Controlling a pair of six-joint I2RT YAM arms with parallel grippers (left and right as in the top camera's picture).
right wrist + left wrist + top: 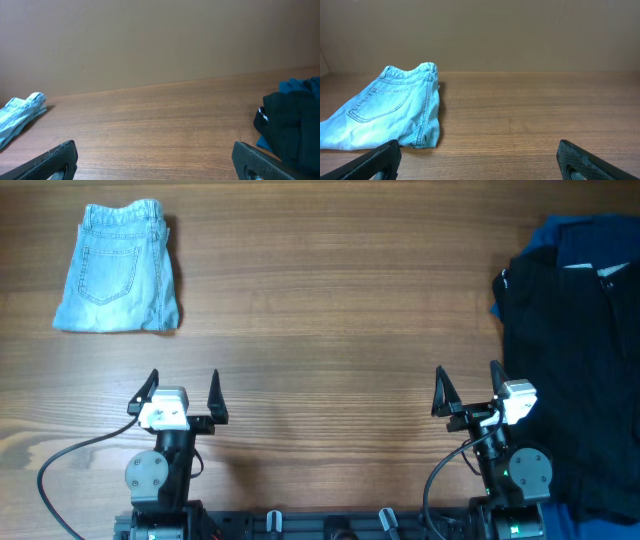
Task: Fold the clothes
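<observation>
Waiting: left hand (183, 382) and right hand (468, 376) sit at the 6 o'clock edge of the counter (330, 300), fingers spread apart, holding nothing.
Jeans (118, 268): folded, lying at 10 o'clock, well apart from both hands.
Pile (575, 340): dark clothes heaped unfolded at 3 o'clock, just beside the right hand, with blue cloth (565, 228) showing at the far side.
Grasp risk: layers overlap, so one pinch may catch several garments together and lift a tangle.
Drag risk: pulling a snagged garment toward centre could bunch it or spill the rest off the counter.
Jeans risk: a wide left-hand sweep could undo that fold.
</observation>
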